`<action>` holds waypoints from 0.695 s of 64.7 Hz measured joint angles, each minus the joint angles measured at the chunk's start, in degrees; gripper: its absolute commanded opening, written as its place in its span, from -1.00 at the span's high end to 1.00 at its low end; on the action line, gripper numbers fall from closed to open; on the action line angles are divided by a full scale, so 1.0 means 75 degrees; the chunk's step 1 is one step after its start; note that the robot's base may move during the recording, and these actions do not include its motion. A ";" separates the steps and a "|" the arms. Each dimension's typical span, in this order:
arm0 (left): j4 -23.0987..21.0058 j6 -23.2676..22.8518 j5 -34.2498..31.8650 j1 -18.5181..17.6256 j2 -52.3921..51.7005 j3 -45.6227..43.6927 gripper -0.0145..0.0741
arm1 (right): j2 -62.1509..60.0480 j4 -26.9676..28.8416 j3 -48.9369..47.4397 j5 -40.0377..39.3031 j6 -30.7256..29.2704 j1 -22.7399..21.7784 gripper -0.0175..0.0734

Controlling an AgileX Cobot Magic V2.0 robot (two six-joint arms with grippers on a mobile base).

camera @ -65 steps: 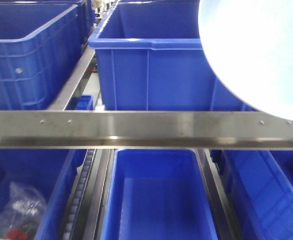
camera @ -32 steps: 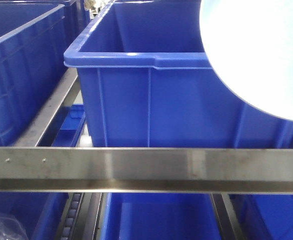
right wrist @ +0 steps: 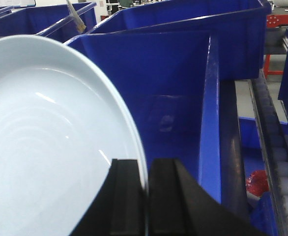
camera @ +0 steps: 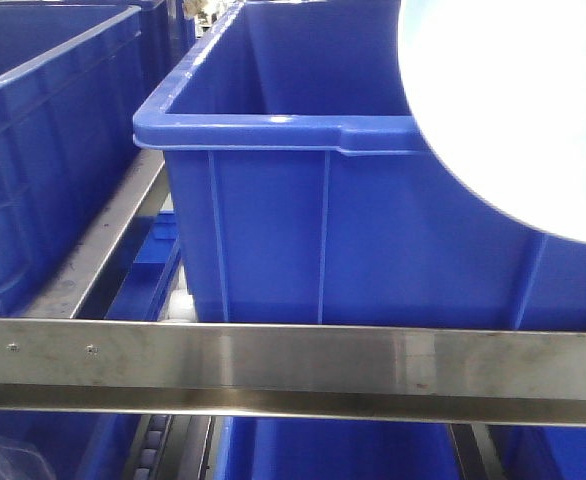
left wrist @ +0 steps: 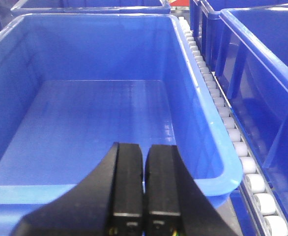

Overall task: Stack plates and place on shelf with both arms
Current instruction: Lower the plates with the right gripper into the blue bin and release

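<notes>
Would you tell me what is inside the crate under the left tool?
The crate shows only a bare blue floor. Its near edge is partly hidden behind the shut left tool.

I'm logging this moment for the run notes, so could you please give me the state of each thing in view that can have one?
Plate: held by its rim, lifted and tilted over the crates.
Right gripper: shut on the plate's rim.
Left gripper: shut, holding nothing.
Blue crate below the left gripper: open-topped, empty.
Shelf rail: bare, no plate on it.
</notes>
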 measured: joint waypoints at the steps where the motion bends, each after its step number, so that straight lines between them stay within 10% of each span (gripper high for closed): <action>1: 0.0000 0.0000 0.0000 0.0000 0.0000 0.0000 0.49 | 0.0000 0.0000 0.0000 0.0000 0.0000 0.0000 0.49; 45: 0.0000 0.0000 0.0000 0.0000 0.0000 0.0000 0.49 | 0.0000 0.0000 -0.0065 0.0079 0.0000 0.0000 0.49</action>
